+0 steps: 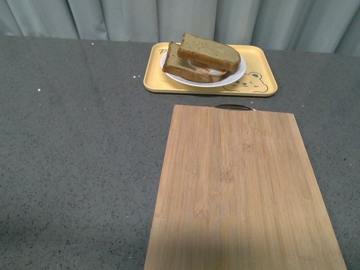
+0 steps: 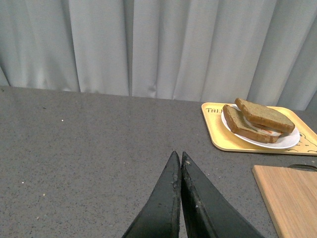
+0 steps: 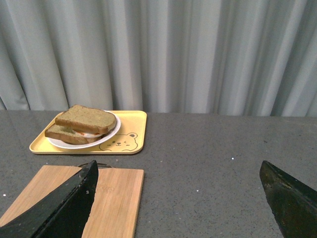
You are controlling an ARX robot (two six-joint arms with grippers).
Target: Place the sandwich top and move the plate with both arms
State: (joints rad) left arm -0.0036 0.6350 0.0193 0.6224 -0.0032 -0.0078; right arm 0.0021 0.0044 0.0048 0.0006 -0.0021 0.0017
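The sandwich top (image 1: pixel 209 52) lies tilted on the lower bread slice (image 1: pixel 183 67), with white and orange egg showing between them. Both rest on the white plate (image 1: pixel 236 76), which sits on the yellow bear-printed tray (image 1: pixel 260 84) at the far middle of the table. The sandwich top also shows in the left wrist view (image 2: pixel 265 115) and the right wrist view (image 3: pixel 85 118). My left gripper (image 2: pixel 179 156) is shut and empty, well short of the tray. My right gripper (image 3: pixel 178 166) is open and empty, also far from the tray. Neither arm shows in the front view.
A bamboo cutting board (image 1: pixel 242 191) with a metal handle (image 1: pixel 233 106) lies in front of the tray, reaching the near table edge. The dark grey speckled table (image 1: pixel 79 157) stretches to the left. Grey curtains (image 1: pixel 169 17) hang behind.
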